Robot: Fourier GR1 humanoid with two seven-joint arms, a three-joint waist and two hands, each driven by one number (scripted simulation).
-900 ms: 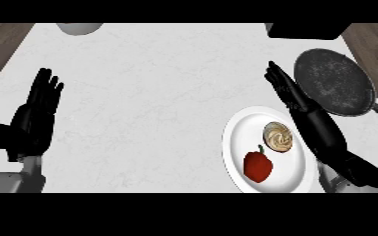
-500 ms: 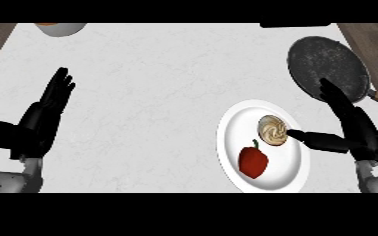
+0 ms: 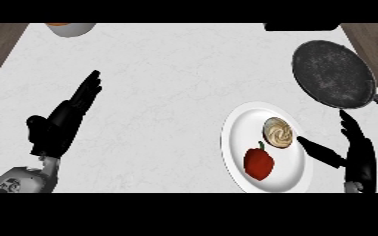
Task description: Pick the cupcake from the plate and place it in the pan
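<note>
The cupcake [image 3: 280, 132], pale with a swirled top, sits on the right half of a white plate [image 3: 244, 132]. Below and left of it on the same plate lies a red bell pepper [image 3: 258, 163]. A dark round pan [image 3: 333, 74] rests beyond the plate at the upper right. My right hand [image 3: 353, 147] is open just right of the plate, its thumb reaching over the rim to a point just right of the cupcake. My left hand [image 3: 63, 123] is open at the far left, fingers pointing up and away.
A bowl [image 3: 69, 28] with orange contents shows at the top left edge. A dark object [image 3: 301, 26] lies at the top edge, left of the pan. Brown surface borders the white counter at the top corners.
The view has barely shifted, so plate and pan sit in nearly the same place. My right hand has drawn down and right, off the plate's upper edge, its thumb now beside the cupcake.
</note>
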